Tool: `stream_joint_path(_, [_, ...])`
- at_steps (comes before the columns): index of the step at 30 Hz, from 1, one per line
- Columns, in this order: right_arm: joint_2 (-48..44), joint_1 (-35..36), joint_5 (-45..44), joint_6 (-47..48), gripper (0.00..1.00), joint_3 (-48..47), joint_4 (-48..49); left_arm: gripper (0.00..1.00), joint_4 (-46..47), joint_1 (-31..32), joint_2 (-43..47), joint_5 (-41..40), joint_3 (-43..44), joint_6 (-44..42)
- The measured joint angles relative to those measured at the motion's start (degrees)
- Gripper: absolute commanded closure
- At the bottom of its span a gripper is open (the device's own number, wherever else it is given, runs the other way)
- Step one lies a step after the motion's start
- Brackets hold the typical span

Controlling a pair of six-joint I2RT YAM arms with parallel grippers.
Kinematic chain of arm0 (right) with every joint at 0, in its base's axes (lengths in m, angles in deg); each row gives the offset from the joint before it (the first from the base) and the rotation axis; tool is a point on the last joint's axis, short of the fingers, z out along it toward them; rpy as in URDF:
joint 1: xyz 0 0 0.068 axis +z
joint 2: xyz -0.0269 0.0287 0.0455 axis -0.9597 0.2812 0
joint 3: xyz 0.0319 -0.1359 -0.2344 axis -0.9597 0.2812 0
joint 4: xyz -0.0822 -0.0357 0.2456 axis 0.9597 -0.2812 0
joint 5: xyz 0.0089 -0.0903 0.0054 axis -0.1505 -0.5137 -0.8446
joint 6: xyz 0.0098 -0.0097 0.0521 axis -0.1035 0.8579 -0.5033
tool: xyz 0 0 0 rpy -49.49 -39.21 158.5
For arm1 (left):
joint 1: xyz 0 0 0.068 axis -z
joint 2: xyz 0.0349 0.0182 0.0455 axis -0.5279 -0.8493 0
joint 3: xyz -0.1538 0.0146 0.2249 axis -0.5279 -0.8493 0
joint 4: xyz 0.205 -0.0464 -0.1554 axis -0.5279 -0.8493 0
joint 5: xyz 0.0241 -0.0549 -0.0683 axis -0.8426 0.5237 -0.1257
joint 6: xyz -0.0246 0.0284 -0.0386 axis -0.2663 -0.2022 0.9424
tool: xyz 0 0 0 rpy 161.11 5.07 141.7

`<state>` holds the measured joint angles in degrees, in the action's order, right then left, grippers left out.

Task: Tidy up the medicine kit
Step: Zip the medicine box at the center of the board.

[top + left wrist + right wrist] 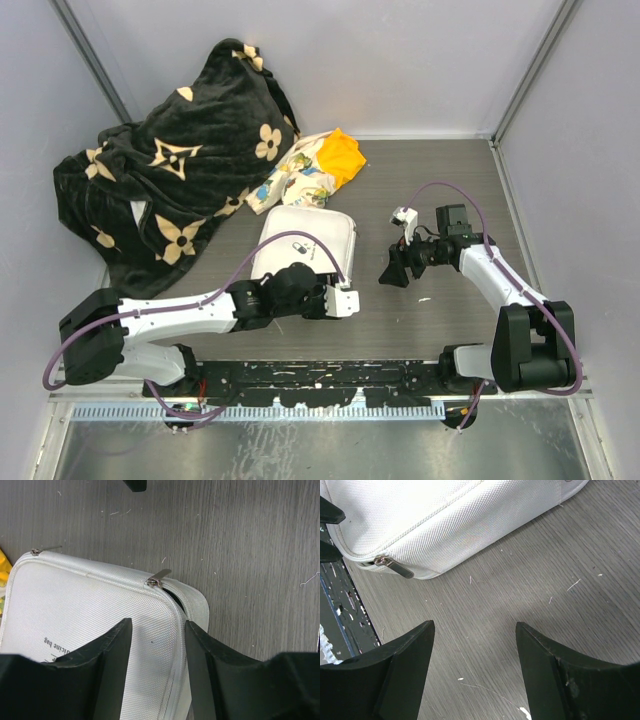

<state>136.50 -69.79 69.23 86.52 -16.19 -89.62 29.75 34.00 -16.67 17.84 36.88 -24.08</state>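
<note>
Top external: left gripper (338, 300) hovers at the medicine kit's (300, 238) near edge; right gripper (396, 270) is beside the kit.
Left wrist: jaws narrowly parted, straddling the kit's seam below a zip pull (157, 577).
Right wrist: jaws wide, empty, over table (530, 575) beside the kit.

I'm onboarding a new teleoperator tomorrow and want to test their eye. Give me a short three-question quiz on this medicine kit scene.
1. True or false: the right claw grips the medicine kit.
2. Which claw is at the kit's near corner? A left claw, B right claw, C neither.
3. How many zip sliders show in the left wrist view?
Key: 1 false, it is open over the table; 2 A; 3 two.
</note>
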Motion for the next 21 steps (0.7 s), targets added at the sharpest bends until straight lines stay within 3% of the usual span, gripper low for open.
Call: stream_joint_path(21, [0.0,0.0,-0.2,0.4,0.28,0.0,-0.4,0.67,5.3,0.1,-2.6,-1.8,-1.2,-3.5])
